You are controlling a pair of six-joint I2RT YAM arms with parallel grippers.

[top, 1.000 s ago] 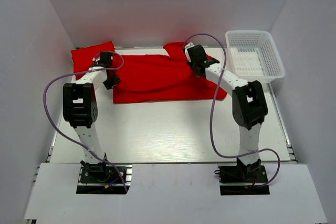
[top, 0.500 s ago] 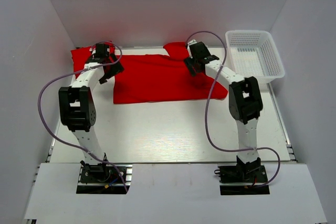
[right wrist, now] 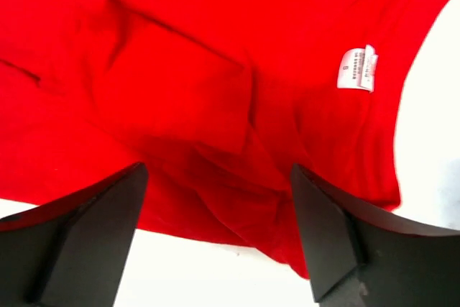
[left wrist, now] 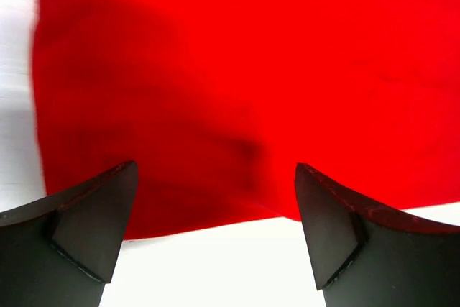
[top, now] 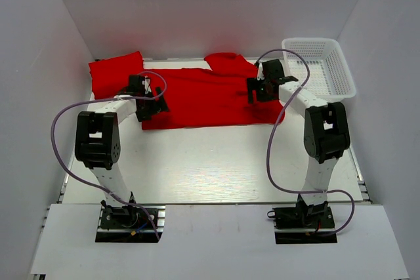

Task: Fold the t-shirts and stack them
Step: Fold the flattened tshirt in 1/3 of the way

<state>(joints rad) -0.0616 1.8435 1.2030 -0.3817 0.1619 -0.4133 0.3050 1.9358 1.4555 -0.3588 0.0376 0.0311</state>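
Observation:
A red t-shirt (top: 203, 100) lies folded into a long band across the back of the table. A second red t-shirt (top: 113, 73) lies at the back left corner. My left gripper (top: 152, 96) hovers at the band's left end, open, with nothing between its fingers. In the left wrist view the t-shirt (left wrist: 251, 70) fills the top and its near hem crosses just below the left gripper (left wrist: 215, 170). My right gripper (top: 256, 88) stands open over the band's right end. There the right gripper (right wrist: 218, 170) is over wrinkled cloth (right wrist: 180, 70), near the white neck label (right wrist: 357, 68).
A white mesh basket (top: 341, 86) stands at the back right, close beside the right arm. White walls close in the back and both sides. Bare table top (top: 210, 162) lies between the shirt and the arm bases.
Both grippers have opened and let go of the shirt. The left gripper went back, then came nearer along the band's left end. The right gripper moved right and nearer.

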